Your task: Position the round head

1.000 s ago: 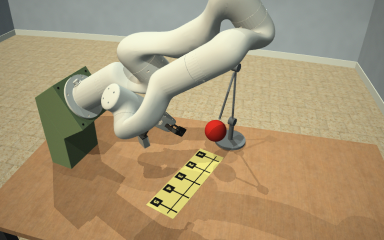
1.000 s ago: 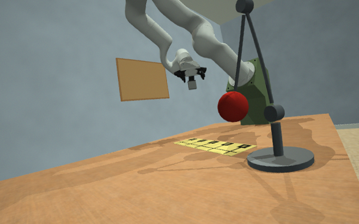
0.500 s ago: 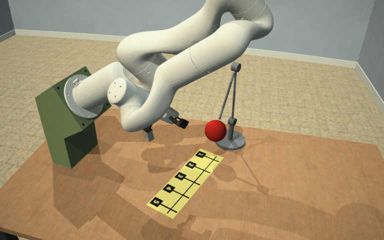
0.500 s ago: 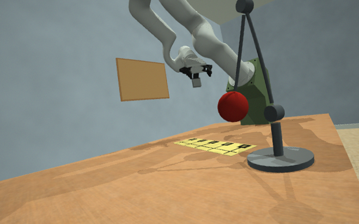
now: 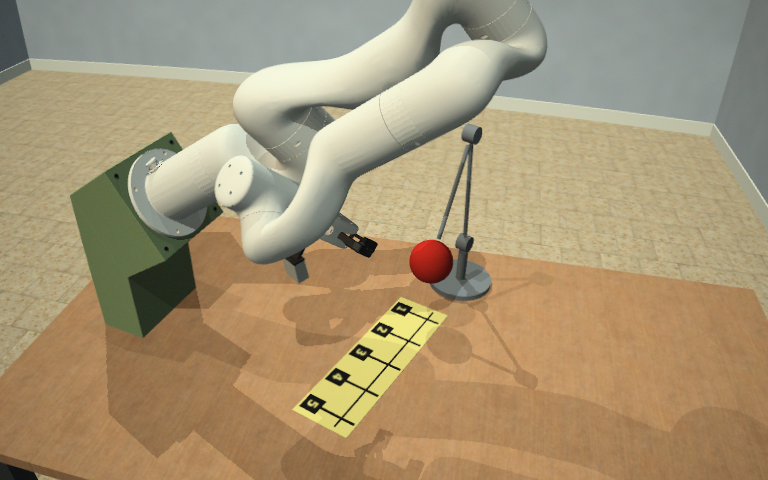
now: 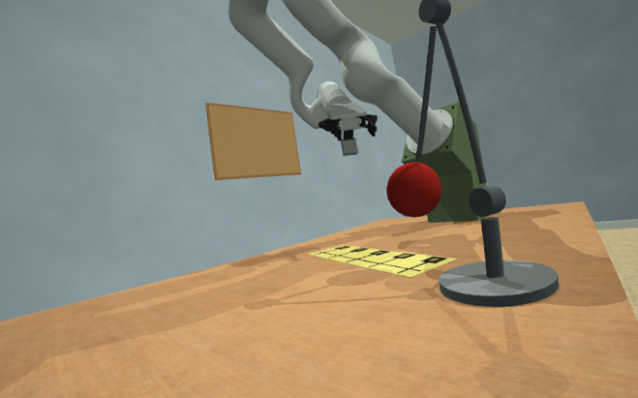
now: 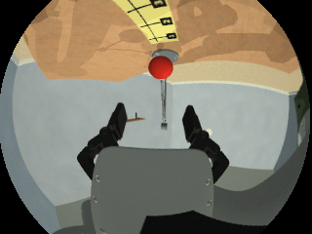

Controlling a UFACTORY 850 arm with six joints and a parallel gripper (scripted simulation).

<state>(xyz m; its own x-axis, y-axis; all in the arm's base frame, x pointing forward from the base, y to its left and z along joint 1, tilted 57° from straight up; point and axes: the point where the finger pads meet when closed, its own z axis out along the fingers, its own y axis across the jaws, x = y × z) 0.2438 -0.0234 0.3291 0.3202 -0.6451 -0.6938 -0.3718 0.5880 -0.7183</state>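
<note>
Now I see my white arm [image 5: 362, 135] reaching from its green mount [image 5: 121, 237] over a wooden bench [image 5: 594, 362]. My gripper [image 6: 347, 126] hangs in the air with its fingers spread wide and holding nothing. It is apart from the lamp. That lamp is folded up tight: its red head [image 5: 431, 260] floats above the bench, just beside its grey foot [image 5: 475, 289]. On the bench lies the yellow strip [image 5: 390, 350], its mark 1 [image 5: 431, 318] nearest the foot, near the head.
</note>
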